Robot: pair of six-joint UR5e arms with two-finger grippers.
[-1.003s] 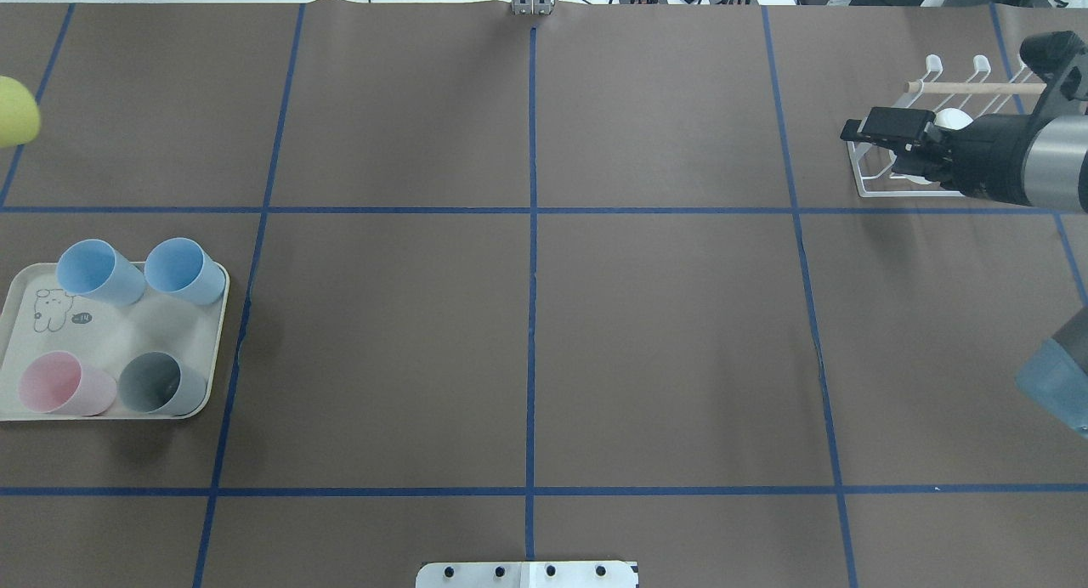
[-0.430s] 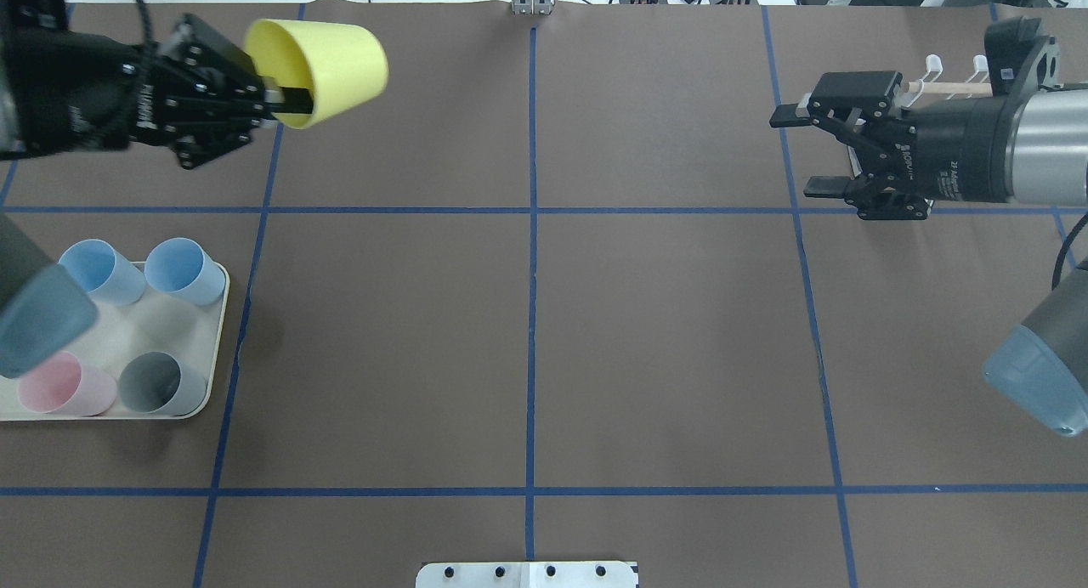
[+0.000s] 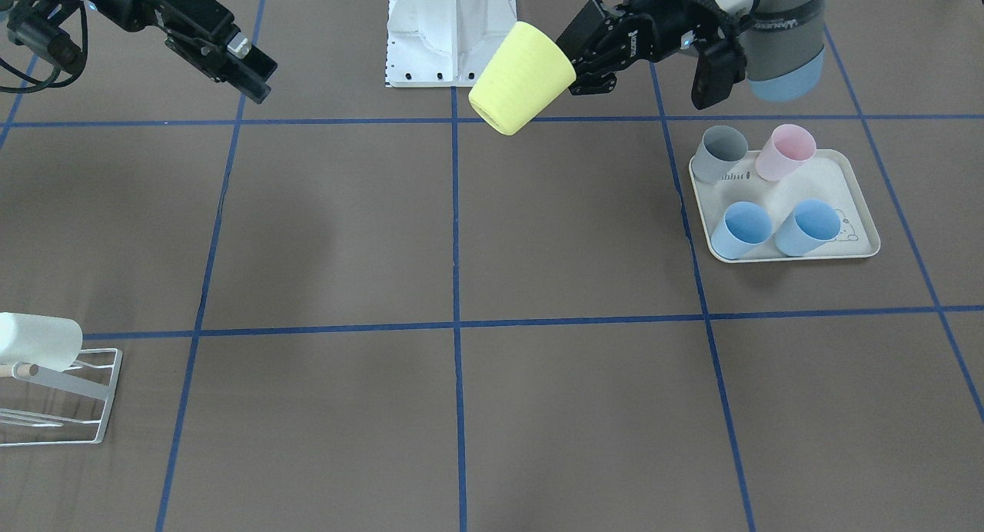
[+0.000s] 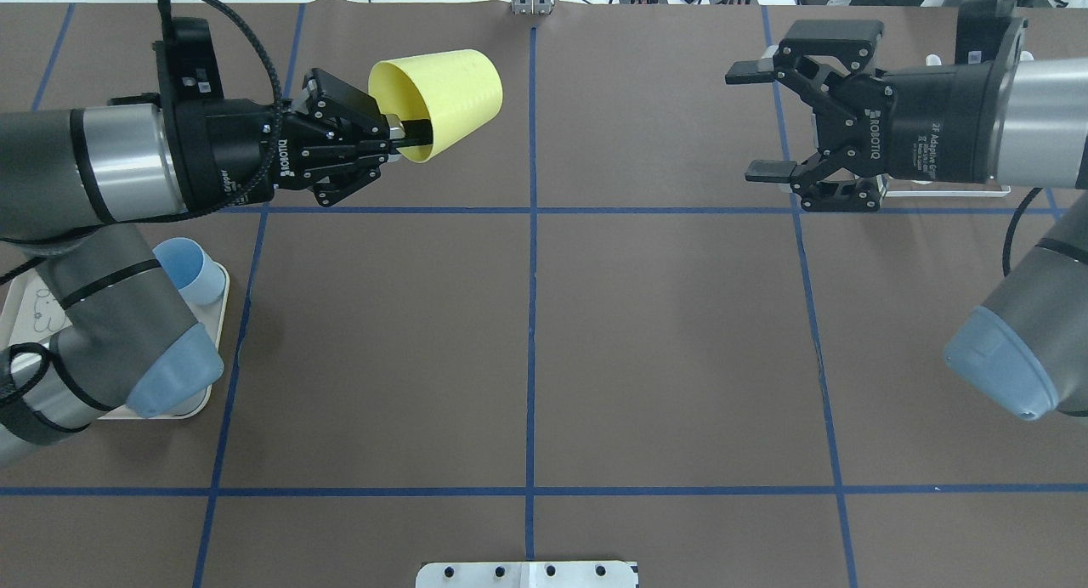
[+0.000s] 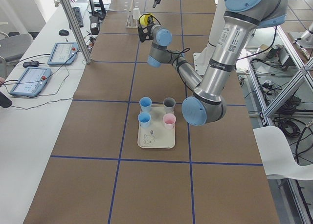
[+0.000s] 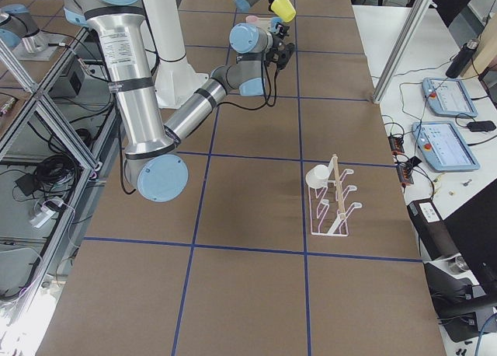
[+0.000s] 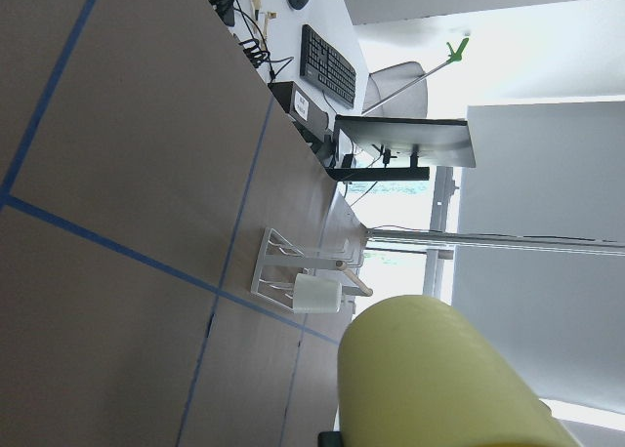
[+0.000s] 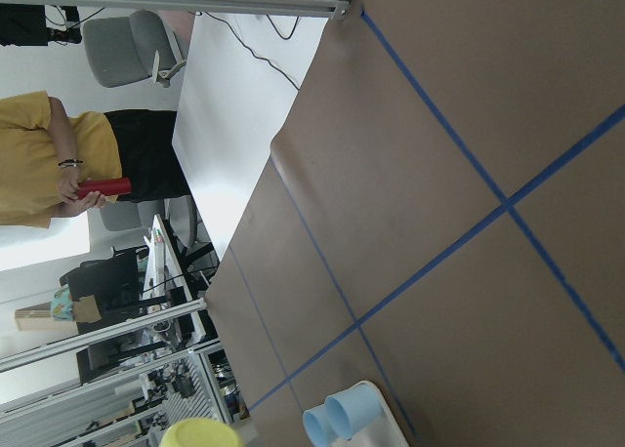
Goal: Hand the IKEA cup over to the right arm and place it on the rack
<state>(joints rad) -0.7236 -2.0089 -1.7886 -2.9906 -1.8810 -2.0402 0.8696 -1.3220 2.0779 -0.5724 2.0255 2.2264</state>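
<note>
My left gripper (image 4: 414, 139) is shut on the rim of a yellow cup (image 4: 438, 102), with one finger inside it. It holds the cup on its side, in the air left of the centre line, base toward my right arm. The cup also shows in the front-facing view (image 3: 523, 78) and the left wrist view (image 7: 439, 379). My right gripper (image 4: 752, 122) is open and empty, facing the cup from well to its right. The white wire rack (image 3: 61, 397) stands at the far right; in the overhead view it is mostly hidden behind my right gripper. A white cup (image 3: 38, 341) hangs on the rack.
A cream tray (image 3: 865, 201) at the left holds two blue cups (image 3: 742, 228), a grey cup (image 3: 719, 154) and a pink cup (image 3: 786, 151). My left arm covers most of the tray in the overhead view. Blue tape lines cross the brown table.
My left arm has swung in from the left edge toward the centre with the yellow cup. My right gripper has left the rack, moved toward the centre and now stands open.
</note>
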